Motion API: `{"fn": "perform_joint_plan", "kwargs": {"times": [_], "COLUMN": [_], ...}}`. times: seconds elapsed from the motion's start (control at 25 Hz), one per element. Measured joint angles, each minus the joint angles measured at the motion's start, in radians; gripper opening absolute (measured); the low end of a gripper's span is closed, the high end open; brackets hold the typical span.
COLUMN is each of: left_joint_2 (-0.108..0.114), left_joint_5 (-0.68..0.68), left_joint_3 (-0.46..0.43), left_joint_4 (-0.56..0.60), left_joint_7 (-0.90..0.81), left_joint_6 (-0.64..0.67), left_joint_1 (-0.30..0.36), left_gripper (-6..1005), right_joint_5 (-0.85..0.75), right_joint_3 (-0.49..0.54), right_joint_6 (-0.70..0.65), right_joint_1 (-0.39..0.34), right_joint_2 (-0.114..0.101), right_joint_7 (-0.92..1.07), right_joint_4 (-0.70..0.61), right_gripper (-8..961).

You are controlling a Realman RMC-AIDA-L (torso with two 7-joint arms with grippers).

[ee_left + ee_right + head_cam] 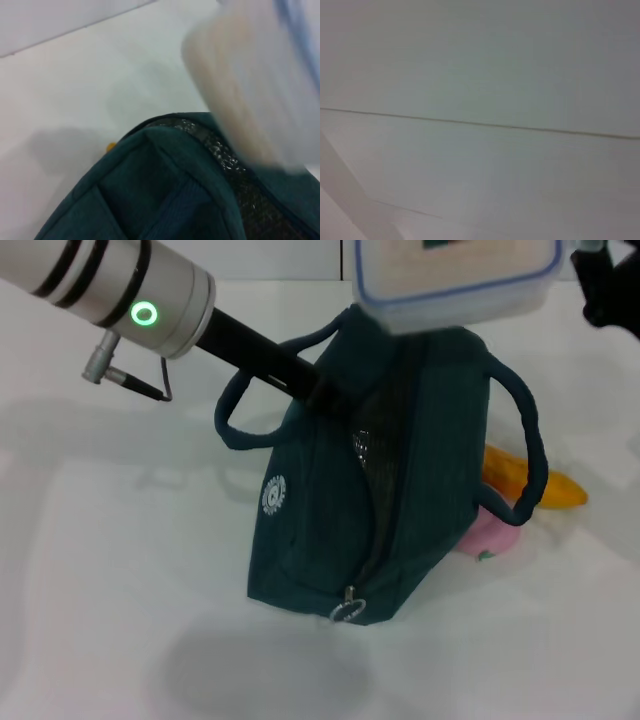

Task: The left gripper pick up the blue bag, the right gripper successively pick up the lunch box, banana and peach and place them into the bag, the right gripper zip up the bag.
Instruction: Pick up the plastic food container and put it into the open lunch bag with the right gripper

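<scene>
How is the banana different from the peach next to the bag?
The banana is long and yellow-orange; the peach is round and pink. The banana sticks out from behind the blue bag on the robot's right, while the peach sits nearer the camera, tucked against the bag's bottom edge. More of the banana shows; the peach is mostly hidden by the bag's handle. Both lie on the white table, not yet in the bag.

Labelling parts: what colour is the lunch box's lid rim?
Blue, around the lunch box lid; clearest in the head view.
</scene>
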Motion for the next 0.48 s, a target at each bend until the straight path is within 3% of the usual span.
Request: {"fn": "perform_joint_plan", "kwargs": {"times": [0.2,0.48], "left_joint_2": [0.009,0.012], "left_joint_5": [0.009,0.042], "left_joint_3": [-0.006,-0.040], "left_joint_4": [-0.002,-0.001], "left_joint_7": [-0.001,-0.002], "left_joint_6": [-0.003,-0.005], "left_joint_1": [-0.014,-0.028], "left_gripper": [97,97], "right_joint_5": [-0.001,-0.001], "right_joint_3": [-0.048,-0.055], "right_joint_6": [0.010,0.054], "right_joint_1": [-0.035,-0.138], "right_joint_2": [0.000,-0.004], "right_joint_7": [-0.006,-0.008], "right_joint_4": [0.019,-0.018], "right_gripper": [163,171]}}
